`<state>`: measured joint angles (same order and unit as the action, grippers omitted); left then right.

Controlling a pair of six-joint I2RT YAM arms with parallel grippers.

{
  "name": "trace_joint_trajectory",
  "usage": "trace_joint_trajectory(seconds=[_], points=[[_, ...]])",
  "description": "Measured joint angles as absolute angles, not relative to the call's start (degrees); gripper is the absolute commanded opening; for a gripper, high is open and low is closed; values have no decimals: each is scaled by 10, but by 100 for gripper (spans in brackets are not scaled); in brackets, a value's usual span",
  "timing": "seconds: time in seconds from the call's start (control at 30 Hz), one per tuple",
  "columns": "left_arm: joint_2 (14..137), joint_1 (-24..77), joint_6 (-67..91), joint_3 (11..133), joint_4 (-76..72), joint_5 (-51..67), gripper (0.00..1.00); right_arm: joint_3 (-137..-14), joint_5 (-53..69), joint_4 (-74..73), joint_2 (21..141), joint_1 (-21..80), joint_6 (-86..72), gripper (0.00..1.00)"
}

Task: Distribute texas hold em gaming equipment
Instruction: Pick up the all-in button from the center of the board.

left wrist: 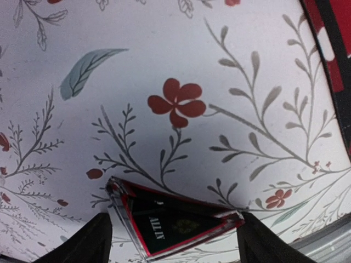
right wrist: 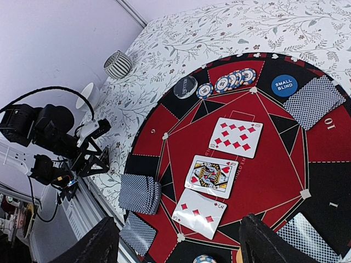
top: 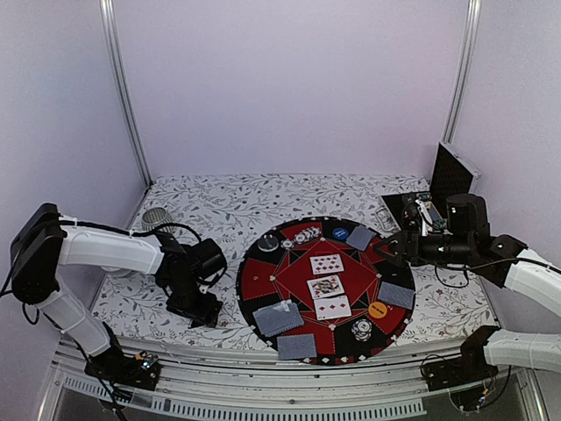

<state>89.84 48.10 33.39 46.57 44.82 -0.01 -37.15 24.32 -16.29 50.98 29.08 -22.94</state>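
Left claw gapes wide, gripping nothing, astride the black-and-red triangle lying just left of the round red-and-black mat, so that piece looks undealt, while white face-up cards, grey-blue-backed piles and striped round chips already sit on the mat.

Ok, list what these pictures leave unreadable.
Left wrist: whether the left pincer grips the triangle; its fingers sit right at the triangle's ends.
Right wrist: a chip is cut by the bottom edge.
Top: the triangle is hidden under the left pincer; the orange disc has lettering too small.
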Motion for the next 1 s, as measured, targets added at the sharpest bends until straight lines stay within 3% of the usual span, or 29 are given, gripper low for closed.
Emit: trace_joint_trajectory(seconds=[0.17,0.4,0.7,1.0], points=[[885,484,360,456,426,2,89,-371,244,-163,513,291,-229,77],[874,485,394,442,406,-11,78,-371,244,-163,514,291,-227,78],[882,513,408,444,401,-39,78,-371,244,-163,514,291,-224,78],[886,542,421,447,396,-45,65,-372,244,-163,514,291,-224,77]])
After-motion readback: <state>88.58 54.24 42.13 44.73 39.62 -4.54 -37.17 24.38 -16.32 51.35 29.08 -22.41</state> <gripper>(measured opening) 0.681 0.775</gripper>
